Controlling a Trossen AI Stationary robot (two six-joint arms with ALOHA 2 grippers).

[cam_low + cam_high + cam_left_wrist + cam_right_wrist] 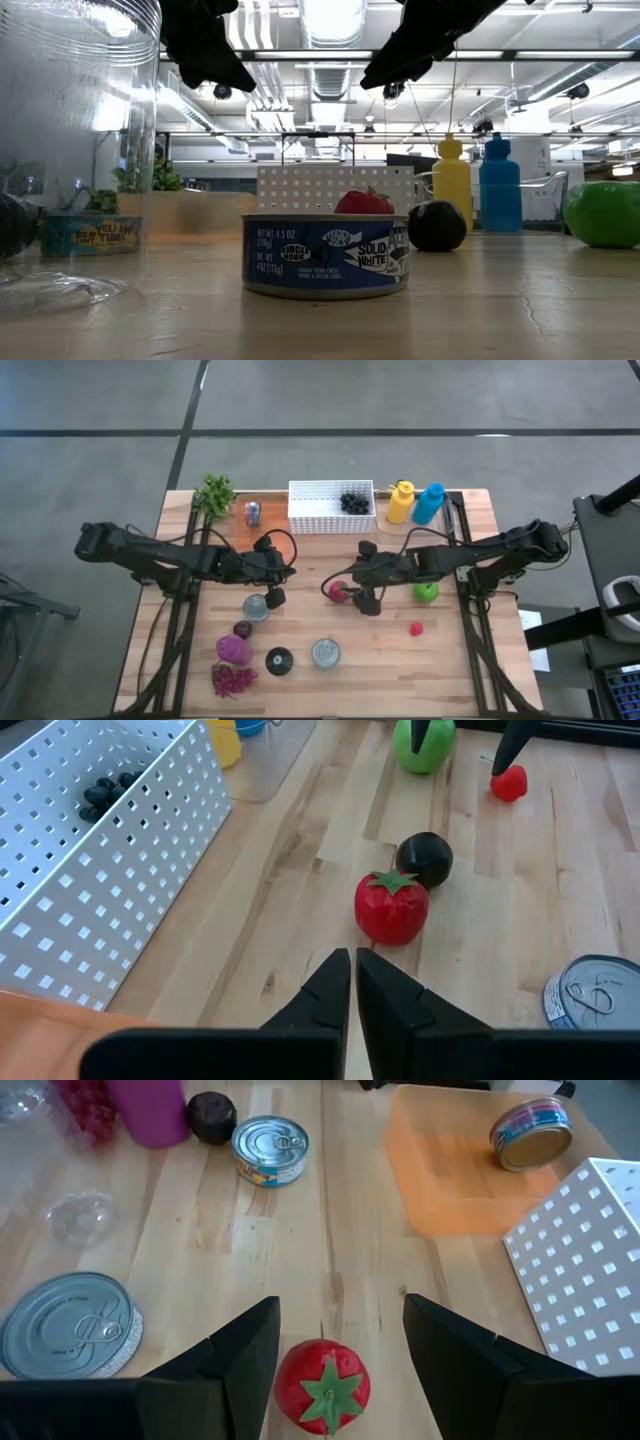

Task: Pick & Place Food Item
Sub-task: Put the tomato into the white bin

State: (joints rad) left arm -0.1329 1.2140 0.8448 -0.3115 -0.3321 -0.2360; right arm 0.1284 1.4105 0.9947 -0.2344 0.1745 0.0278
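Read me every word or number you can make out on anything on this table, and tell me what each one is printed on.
"SOLID WHITE": blue label of the round metal tuna can nearest the low camera.
"CIRCLE HOOK" (uncertain reading): round emblem on that same label.
"4.5 OZ": left part of that label; the smaller print below is too small to read.
"YELLOW TUNA", roughly: teal-labelled can at far left, blurred.
No other can shows readable words.

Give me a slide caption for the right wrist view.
Open right hand poised over a red tomato on the wooden table.
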